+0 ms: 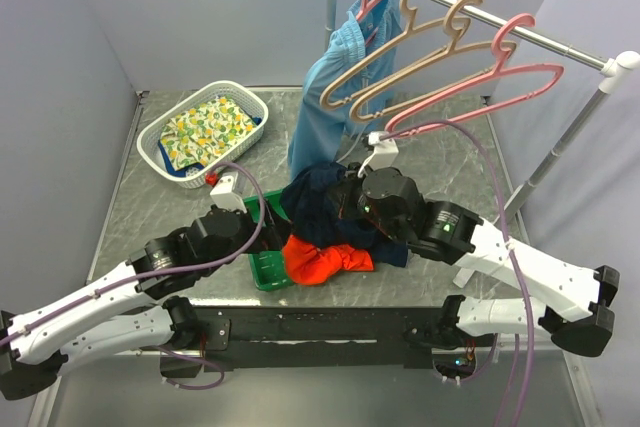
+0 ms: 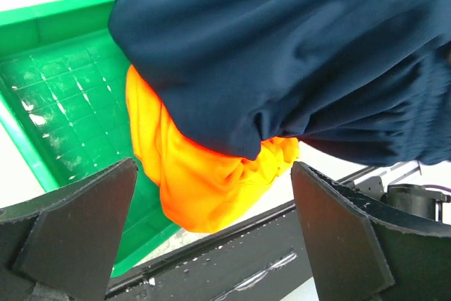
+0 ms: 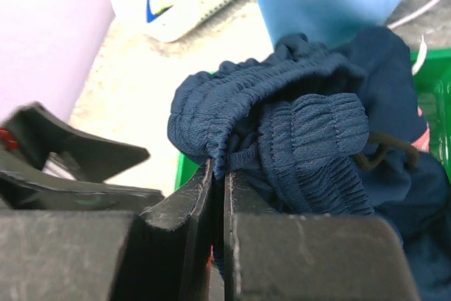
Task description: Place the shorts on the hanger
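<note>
The right gripper (image 3: 219,174) is pressed together on a gathered fold of the shorts (image 3: 310,132) at the elastic waistband. The dark bunch sits over the green tray (image 2: 63,82) with the orange garment (image 2: 204,188) under it. The left gripper (image 2: 213,174) stands spread wide and empty, just beside both fabrics. The hanger (image 1: 412,9), one of two tan ones, hangs on the rail (image 1: 560,45) behind, well apart from the shorts.

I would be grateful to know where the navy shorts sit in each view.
Top external: navy shorts at centre, touching the orange garment.
Left wrist: filling the upper right.
Right wrist: centre, pinched by the right gripper.
Shared landmark: the green bin.
</note>
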Robot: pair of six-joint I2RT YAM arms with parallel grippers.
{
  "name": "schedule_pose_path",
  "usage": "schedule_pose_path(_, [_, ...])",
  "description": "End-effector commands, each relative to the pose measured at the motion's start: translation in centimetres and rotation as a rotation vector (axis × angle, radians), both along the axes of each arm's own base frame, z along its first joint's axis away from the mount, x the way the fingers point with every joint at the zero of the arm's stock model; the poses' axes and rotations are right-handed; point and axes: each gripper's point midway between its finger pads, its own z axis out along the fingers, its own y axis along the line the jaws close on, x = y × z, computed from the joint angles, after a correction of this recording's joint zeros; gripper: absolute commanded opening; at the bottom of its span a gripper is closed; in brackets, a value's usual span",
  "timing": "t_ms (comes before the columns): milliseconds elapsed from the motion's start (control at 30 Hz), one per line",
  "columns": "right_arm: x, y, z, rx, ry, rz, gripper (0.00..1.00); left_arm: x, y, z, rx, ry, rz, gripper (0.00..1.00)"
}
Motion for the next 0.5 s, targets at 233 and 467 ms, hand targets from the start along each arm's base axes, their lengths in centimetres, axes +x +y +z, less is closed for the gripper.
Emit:
schedule_pose_path(233, [2.0, 0.7, 12.5, 0.172, -0.198, -0.057, 0.00, -0.8, -1.6, 2.7, -0.090, -0.053, -0.100, 0.95])
schedule_pose_path(467, [3.2, 1.2, 18.3, 0.208, -0.285, -0.090, 0.00, -1.5, -1.5, 3.3, -0.105, -0.066, -0.137, 0.86])
